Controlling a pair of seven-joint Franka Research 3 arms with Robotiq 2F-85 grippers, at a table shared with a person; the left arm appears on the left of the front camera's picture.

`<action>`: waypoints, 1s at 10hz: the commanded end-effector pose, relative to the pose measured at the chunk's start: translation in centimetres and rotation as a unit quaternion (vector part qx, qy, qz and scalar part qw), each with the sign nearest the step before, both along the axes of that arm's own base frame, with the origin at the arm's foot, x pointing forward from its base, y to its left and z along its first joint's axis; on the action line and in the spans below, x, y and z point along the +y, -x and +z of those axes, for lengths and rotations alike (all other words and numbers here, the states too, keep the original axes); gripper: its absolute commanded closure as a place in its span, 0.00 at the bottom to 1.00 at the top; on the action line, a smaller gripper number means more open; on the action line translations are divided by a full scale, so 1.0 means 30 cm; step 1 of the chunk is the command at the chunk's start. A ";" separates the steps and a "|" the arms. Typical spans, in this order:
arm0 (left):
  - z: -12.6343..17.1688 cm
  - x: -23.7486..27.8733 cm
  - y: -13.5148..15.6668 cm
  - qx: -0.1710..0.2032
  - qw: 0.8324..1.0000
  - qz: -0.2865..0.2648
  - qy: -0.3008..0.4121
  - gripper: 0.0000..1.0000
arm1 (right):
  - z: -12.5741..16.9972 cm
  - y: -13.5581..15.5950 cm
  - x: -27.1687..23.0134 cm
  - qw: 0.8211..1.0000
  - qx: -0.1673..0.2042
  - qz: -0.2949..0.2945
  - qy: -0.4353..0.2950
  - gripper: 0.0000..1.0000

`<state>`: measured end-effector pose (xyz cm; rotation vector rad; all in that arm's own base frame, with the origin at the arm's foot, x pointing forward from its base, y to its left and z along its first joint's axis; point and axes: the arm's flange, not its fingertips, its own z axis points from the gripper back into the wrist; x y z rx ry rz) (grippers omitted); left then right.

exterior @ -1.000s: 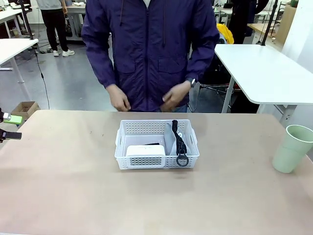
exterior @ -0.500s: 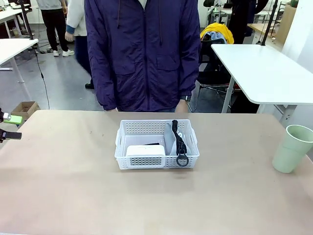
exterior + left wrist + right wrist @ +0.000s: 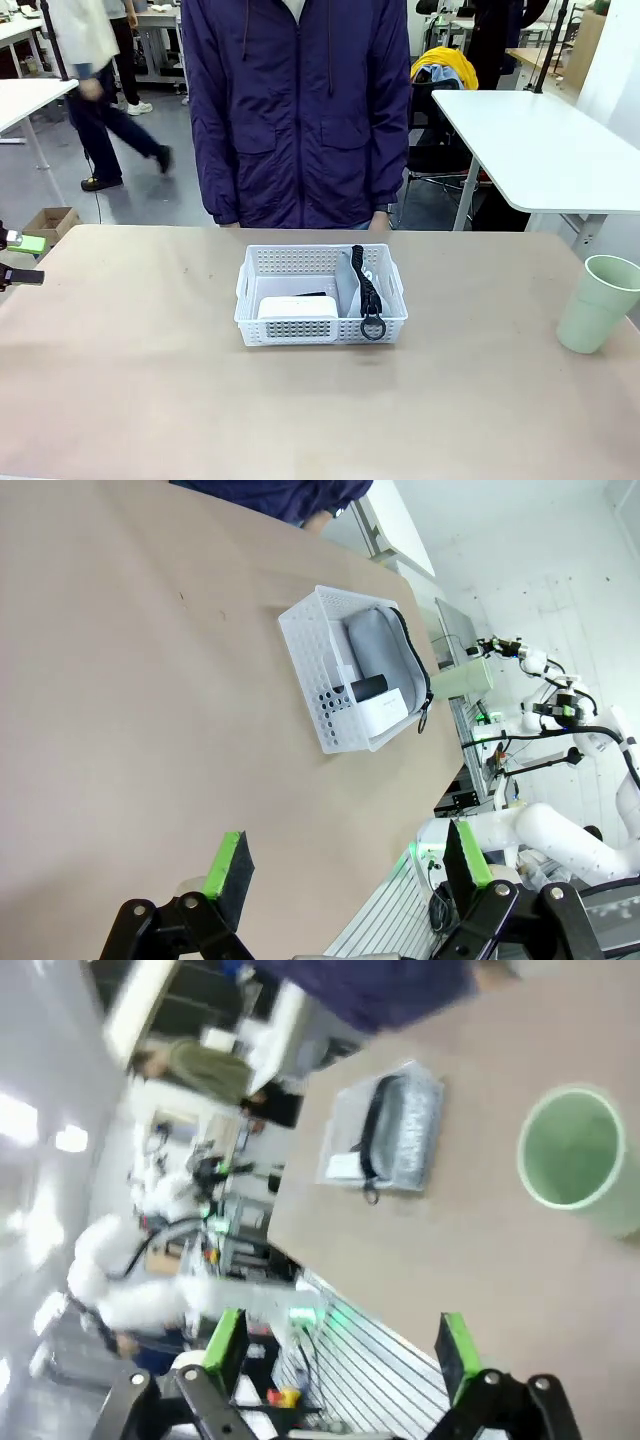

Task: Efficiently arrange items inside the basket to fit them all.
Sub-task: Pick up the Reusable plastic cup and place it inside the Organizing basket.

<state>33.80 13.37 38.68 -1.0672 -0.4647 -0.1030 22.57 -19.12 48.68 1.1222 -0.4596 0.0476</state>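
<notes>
At the middle of the tabletop (image 3: 150, 380) sits the white basket (image 3: 300, 329). The grey pouch (image 3: 349, 283) stands on edge along its right side, with the black strap and ring hanging over the near wall. The white block (image 3: 297, 306) lies to the pouch's left, the black stapler (image 3: 313, 294) just behind the block. The pale green cup (image 3: 598, 303) stands well apart by the right edge. The left jaws and right jaws are spread wide, holding nothing, away from the basket.

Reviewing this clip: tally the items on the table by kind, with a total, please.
white basket: 1
grey pouch: 1
white block: 1
black stapler: 1
green paper cup: 1
Total: 5
</notes>
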 end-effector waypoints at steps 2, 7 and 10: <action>0.000 -0.008 0.019 0.002 1.000 -0.001 -0.002 0.00 | -0.057 0.088 -0.180 0.973 -0.174 0.144 0.048 0.00; 0.000 -0.008 0.019 0.002 1.000 -0.001 -0.002 0.00 | -0.320 0.167 -0.173 0.949 -0.137 0.114 0.259 0.00; 0.000 -0.008 0.019 0.002 1.000 -0.001 -0.002 0.00 | -0.326 0.159 -0.218 0.954 -0.138 0.119 0.238 0.00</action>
